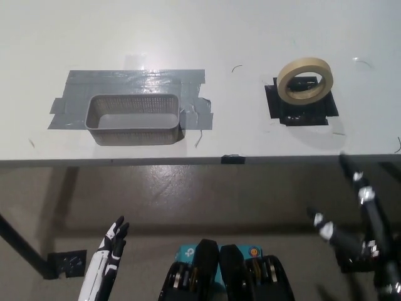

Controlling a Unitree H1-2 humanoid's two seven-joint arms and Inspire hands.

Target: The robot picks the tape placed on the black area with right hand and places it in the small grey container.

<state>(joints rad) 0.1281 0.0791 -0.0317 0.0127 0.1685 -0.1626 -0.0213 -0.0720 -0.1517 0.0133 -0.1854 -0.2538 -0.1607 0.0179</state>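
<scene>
A beige roll of tape point(304, 80) stands tilted on a black patch point(302, 108) at the right of the white table. The small grey mesh container point(134, 119) sits at the left on a patch of grey tape and looks empty. My black right hand point(357, 213) is held in front of the table's front edge, higher than the table top, at the lower right, fingers spread and open, well short of the tape. My white left hand point(111, 246) rests low at the lower left, fingers straight, holding nothing.
The white table's front edge point(188, 160) runs across the middle of the picture, with a small black tab point(232, 159) on it. Below lies a brown-grey floor with a dark table leg and foot plate point(66, 263) at the lower left.
</scene>
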